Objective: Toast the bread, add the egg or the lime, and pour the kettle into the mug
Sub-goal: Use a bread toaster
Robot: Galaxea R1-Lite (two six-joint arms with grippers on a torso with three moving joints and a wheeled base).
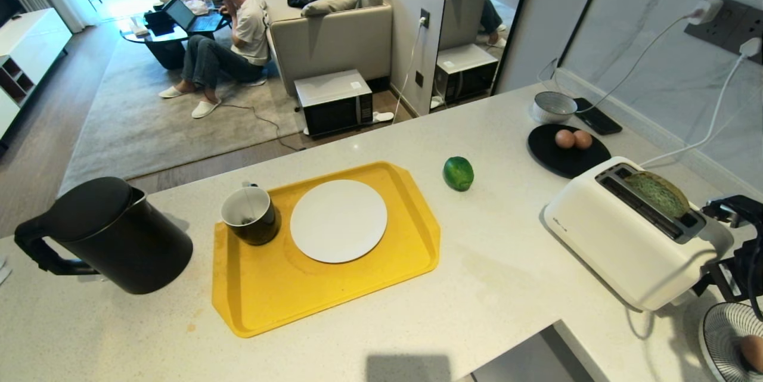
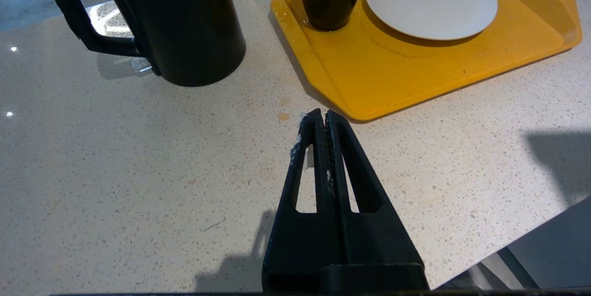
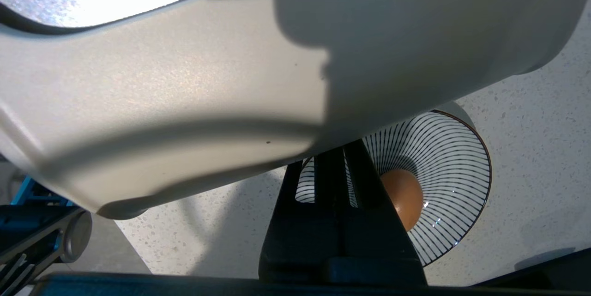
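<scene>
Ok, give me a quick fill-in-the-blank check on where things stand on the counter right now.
1. The bread sticks up from a slot of the ____.
2. The mug stands on the yellow tray beside the white ____.
3. The lime lies on the counter, between the tray and the black plate holding ____ eggs.
4. The left gripper is ____.

Missing words: toaster; plate; two; shut

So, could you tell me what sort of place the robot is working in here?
Most likely a home kitchen counter opening onto a living room: a toaster and kettle stand on the speckled countertop, with a sofa and rug beyond.
</scene>
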